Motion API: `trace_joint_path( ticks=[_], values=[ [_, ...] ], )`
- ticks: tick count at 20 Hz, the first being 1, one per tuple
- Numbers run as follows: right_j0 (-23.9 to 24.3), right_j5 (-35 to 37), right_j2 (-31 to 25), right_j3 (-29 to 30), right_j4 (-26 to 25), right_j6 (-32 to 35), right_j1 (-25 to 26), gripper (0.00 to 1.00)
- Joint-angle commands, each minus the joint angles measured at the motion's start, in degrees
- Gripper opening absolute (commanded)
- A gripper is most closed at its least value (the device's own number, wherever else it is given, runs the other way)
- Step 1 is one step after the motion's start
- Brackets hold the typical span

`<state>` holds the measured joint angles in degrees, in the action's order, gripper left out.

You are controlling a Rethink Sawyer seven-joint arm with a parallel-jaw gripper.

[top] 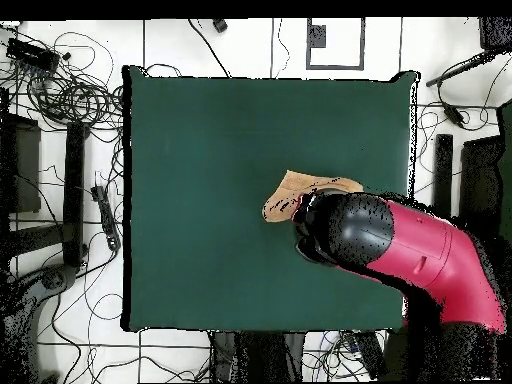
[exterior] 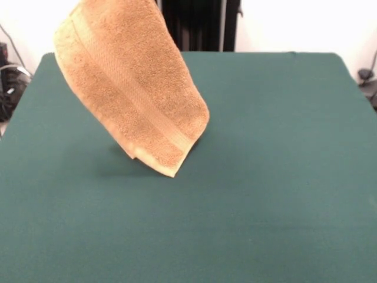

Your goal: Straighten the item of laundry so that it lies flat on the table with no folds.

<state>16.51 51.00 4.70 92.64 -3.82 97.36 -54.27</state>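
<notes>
The item of laundry is a golden-tan terry towel with a woven band. It hangs slanted in the air over the left middle of the green table, and its upper end runs out of the top of the front view. Its lowest corner hovers at or just above the cloth. In the overhead view only a tan strip of the towel shows beside the arm's black end, over the right middle of the table. My gripper is hidden under that black end; the towel hangs from it, held up off the table.
The red arm reaches in over the table's right edge in the overhead view. Cables and dark stands lie on the floor around the table. A black post stands behind the far edge.
</notes>
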Motion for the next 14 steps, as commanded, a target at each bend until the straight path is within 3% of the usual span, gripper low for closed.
trace_joint_path(
  ticks=[1, 11, 14],
  values=[
    [12.77, -17.47, -15.33, 11.11, -0.68, -16.22, 9.2, 0.0],
    [12.21, -15.45, -18.35, 11.53, -6.52, -7.49, 7.73, 0.0],
    [24.46, -7.01, -19.49, 5.38, -6.62, -19.27, 5.65, 0.0]
  ],
)
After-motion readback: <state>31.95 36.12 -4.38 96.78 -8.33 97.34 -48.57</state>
